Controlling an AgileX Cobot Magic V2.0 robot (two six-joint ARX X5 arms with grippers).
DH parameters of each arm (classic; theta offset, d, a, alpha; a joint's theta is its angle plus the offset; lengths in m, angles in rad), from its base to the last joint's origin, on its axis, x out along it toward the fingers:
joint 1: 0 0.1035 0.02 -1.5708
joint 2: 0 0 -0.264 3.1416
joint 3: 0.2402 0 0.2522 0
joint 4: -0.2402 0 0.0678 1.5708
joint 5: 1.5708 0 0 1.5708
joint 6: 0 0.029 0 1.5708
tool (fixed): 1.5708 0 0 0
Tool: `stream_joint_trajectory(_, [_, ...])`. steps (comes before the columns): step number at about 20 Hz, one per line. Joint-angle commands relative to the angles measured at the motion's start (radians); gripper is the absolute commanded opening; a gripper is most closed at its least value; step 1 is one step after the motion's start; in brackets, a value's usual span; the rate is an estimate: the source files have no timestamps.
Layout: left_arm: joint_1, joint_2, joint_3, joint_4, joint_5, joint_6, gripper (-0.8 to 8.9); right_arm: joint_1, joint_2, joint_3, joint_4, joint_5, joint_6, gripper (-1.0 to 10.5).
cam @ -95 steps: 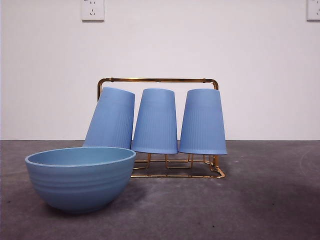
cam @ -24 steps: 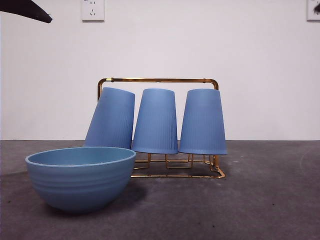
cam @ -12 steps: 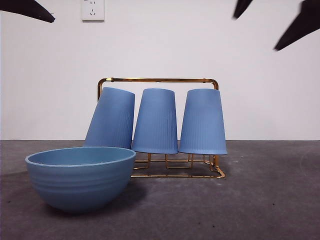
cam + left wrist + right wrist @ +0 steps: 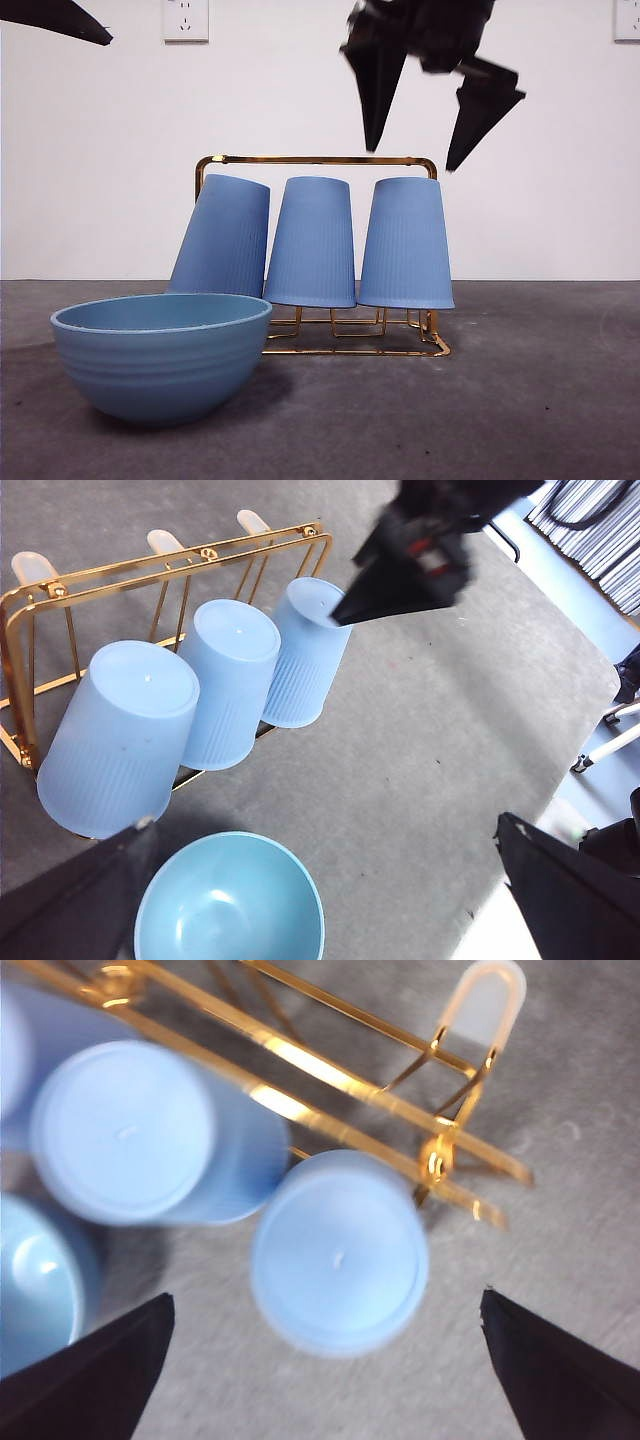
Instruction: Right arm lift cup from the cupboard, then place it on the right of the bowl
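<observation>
Right gripper (image 4: 415, 150) hanging jaws apart directly above the rightmost cup (image 4: 406, 243), not touching it, cup upturned on the gold cupboard (image 4: 315, 160) mid-desk beside two more, blue bowl (image 4: 162, 352) nearer the desk's front-left, left gripper (image 4: 320, 900) spread wide, waiting high.

place: robot lab / test bench, not a home kitchen
surface: grey matte table (image 4: 540, 400), bare apart from props
wall: plain white wall (image 4: 100, 180) right behind the table, two power sockets (image 4: 185, 19) up high
props: gold wire rack (image 4: 316, 160), three identical blue cups (image 4: 407, 244), one blue bowl (image 4: 160, 355), staged like a test set
background: left wrist view shows a metal stand foot (image 4: 603, 752) and cables (image 4: 590, 505) beside the table
</observation>
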Motion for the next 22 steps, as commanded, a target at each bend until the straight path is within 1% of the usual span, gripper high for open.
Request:
stream_joint_trajectory(1, [-0.005,0.008,0.022,0.001,0.006,0.007,5.55,0.011,0.048,0.042,-0.002,0.015,-0.008,4.9])
stream_joint_trajectory(6, [-0.005,0.008,0.022,0.001,0.006,0.01,5.54,0.009,0.091,0.042,-0.003,0.014,-0.008,4.9])
stream_joint_trajectory(10, [-0.005,0.008,0.022,-0.003,0.006,0.01,5.55,0.009,0.121,0.042,-0.013,0.015,-0.006,4.6])
stream_joint_trajectory(13, [-0.005,0.008,0.022,-0.021,0.006,0.013,5.55,0.009,0.134,0.042,-0.016,0.016,-0.003,3.3])
stream_joint_trajectory(16, [-0.005,0.008,0.022,-0.029,0.006,0.014,5.55,0.009,0.134,0.042,-0.019,0.016,0.014,2.8])
stream_joint_trajectory(22, [-0.005,0.011,0.022,-0.028,-0.006,0.014,5.54,0.01,0.11,0.062,-0.025,0.022,0.025,2.7])
